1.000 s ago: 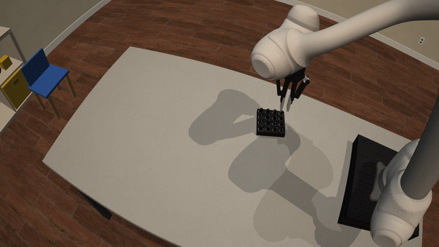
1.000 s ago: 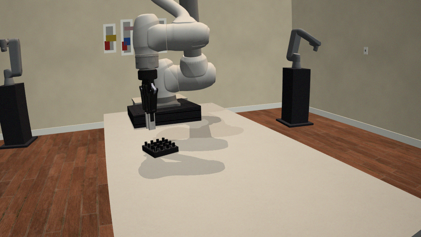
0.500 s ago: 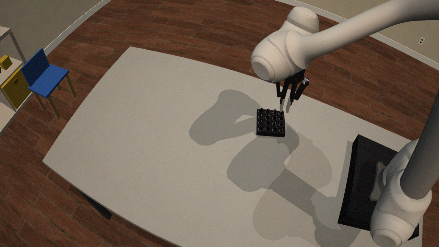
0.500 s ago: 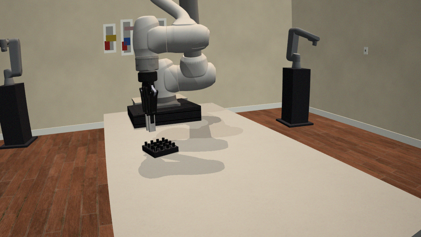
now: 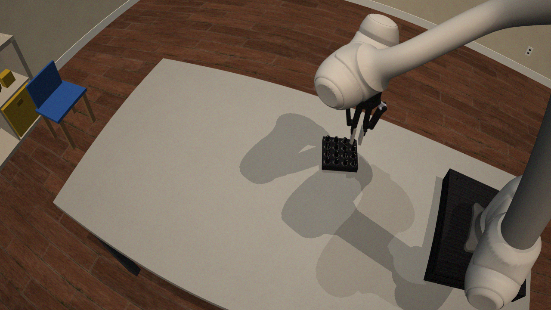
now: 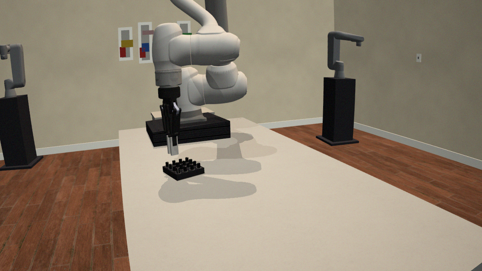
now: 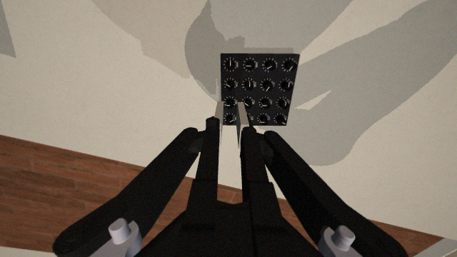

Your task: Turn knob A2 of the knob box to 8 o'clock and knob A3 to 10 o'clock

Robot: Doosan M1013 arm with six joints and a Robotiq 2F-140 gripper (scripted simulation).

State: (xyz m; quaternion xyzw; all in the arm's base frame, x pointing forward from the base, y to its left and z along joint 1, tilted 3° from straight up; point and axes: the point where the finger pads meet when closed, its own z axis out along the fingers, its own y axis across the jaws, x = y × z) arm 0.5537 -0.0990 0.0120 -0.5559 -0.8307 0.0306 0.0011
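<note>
The black knob box [image 5: 339,156] [image 6: 183,168] [image 7: 258,89] stands on its feet on the pale table [image 5: 192,154] [image 6: 269,202], with four rows of four knobs, each bearing a white line. My gripper [image 5: 356,141] [image 6: 172,152] [image 7: 230,111] points straight down and hangs a little above the box, over its upper right corner in the top view. Its fingers are drawn in to a narrow gap and hold nothing. In the wrist view the fingertips frame the two nearest knobs of the left column. The printed names are too small to read.
The robot's black base plate [image 5: 458,215] [image 6: 188,129] sits at the table's end near the box. A blue chair [image 5: 54,96] and a shelf with yellow boxes [image 5: 17,110] stand off the table. Two black pedestals [image 6: 338,111] [image 6: 15,128] stand on the floor.
</note>
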